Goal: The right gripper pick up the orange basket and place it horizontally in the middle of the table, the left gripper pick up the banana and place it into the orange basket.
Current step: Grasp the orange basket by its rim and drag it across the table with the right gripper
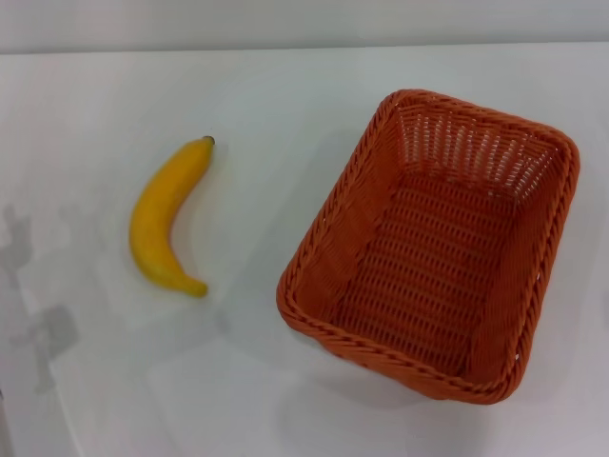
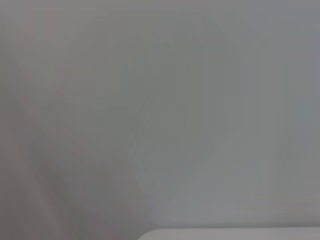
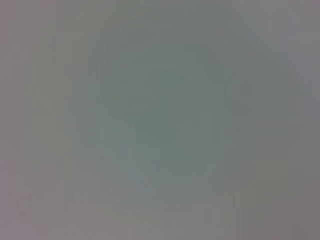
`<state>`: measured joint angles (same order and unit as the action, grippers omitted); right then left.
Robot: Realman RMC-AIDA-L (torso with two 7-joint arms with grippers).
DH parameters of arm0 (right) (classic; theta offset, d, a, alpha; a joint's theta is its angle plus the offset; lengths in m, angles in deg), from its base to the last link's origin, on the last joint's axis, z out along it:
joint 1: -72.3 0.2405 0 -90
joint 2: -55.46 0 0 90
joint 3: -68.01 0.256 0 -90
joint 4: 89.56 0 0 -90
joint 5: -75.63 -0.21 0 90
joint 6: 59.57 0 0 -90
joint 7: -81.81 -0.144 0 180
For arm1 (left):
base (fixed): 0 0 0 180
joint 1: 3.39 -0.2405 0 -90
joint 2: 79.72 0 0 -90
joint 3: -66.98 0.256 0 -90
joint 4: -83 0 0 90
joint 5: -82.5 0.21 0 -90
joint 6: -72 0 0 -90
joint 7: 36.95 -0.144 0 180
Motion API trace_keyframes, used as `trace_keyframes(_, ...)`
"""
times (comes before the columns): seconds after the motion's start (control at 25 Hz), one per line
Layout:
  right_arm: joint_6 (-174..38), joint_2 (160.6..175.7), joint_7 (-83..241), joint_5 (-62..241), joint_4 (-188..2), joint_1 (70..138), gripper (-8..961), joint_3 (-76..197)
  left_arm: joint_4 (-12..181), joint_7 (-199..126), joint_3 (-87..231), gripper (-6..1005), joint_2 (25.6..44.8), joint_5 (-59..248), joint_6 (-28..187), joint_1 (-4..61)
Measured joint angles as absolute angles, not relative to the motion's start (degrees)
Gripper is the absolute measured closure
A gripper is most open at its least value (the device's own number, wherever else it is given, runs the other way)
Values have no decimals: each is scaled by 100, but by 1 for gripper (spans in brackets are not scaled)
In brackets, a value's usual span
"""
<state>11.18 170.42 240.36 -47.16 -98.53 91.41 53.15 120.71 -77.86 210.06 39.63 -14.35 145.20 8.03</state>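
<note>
In the head view the orange basket (image 1: 433, 243) stands empty on the right half of the white table (image 1: 266, 114), its long side running slantwise from near to far. The yellow banana (image 1: 166, 217) lies on the left half, stem tip pointing away from me, about a hand's width from the basket. Neither gripper shows in any view. Both wrist views hold a plain grey surface, the left one also a pale rounded edge at the bottom.
The table's far edge (image 1: 304, 48) runs along the top of the head view. Faint grey shadows (image 1: 38, 333) fall on the table at the near left.
</note>
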Motion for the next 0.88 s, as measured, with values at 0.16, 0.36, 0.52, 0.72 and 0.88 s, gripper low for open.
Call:
trace_keyframes(0.16,1128,17043,24036,-4716,-9852,9133,138,5316,12070,-7784,21006,113,3963,-1435,14518,804)
trace_keyframes(0.36,1138,17043,24036,-4716,-9852,9127,137,5316,12070,-7782,21006,113,3963,-1436,14512,804)
trace_keyframes(0.52,1144,17042,24036,-4716,-9852,9127,138,5316,12070,-7782,21006,113,3963,-1406,14511,810)
trace_keyframes(0.72,1145,17043,24036,-4716,-9853,9120,137,5316,12070,-7782,21007,113,3963,-1394,14511,829)
trace_keyframes(0.88,1145,17042,24036,-4716,-9852,9120,137,5315,12070,-7782,21006,113,3964,-1393,14511,830)
